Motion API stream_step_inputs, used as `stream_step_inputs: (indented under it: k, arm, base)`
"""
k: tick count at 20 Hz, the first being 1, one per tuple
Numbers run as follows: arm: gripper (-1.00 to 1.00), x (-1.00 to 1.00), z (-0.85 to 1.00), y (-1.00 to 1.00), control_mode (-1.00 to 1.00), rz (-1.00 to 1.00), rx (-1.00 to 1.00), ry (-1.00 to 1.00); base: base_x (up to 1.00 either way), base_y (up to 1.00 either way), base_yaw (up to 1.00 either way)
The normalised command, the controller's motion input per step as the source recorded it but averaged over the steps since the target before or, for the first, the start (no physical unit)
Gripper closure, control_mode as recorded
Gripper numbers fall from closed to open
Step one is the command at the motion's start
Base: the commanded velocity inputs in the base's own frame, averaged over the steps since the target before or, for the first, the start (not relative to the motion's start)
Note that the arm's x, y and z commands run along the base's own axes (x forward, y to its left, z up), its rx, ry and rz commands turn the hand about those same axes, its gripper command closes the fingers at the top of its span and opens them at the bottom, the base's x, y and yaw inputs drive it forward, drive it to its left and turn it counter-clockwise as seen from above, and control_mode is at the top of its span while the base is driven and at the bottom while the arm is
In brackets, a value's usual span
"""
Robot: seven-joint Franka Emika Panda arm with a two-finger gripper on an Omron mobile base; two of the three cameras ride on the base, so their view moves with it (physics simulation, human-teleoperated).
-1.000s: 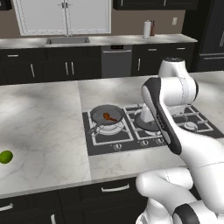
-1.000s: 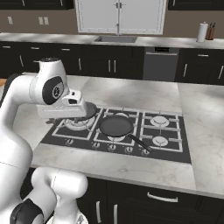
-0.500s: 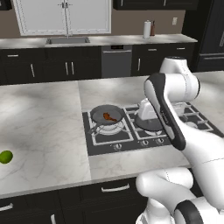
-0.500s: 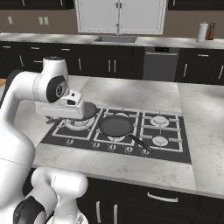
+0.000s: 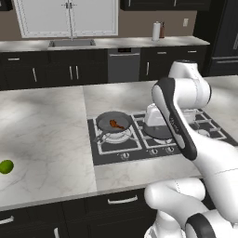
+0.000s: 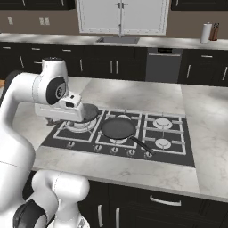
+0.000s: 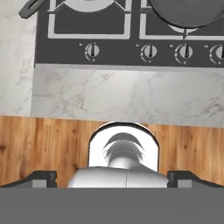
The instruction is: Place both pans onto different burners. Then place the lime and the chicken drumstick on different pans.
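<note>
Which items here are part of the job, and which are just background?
Job: grey pan holding the chicken drumstick; dark pan; lime on the counter; burners.
Background: sink, paper towel roll, dishwasher.

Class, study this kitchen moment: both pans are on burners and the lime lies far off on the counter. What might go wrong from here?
1. The lime lies far to the left on the counter, well away from the open gripper; being round, it may roll when grasped.
2. The chicken drumstick already lies in the grey pan, so the lime must go into the dark pan; the wrong pan would fail the task.
</note>
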Motion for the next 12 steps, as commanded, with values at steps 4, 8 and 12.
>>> stream_step_inputs:
  k: [4, 8, 12]
  arm:
    - [-1.00, 0.00, 0.00, 0.02, 1.00, 0.00, -0.02, -0.05]
    - [-1.00, 0.00, 0.00, 0.00, 1.00, 0.00, 0.00, 0.00]
    - [-1.00, 0.00, 0.00, 0.00, 1.00, 0.00, 0.00, 0.00]
  base:
    - [0.00, 0.00, 0.00]
    - [-0.16, 0.24, 0.00]
    - [-0.27, 0.69, -0.01]
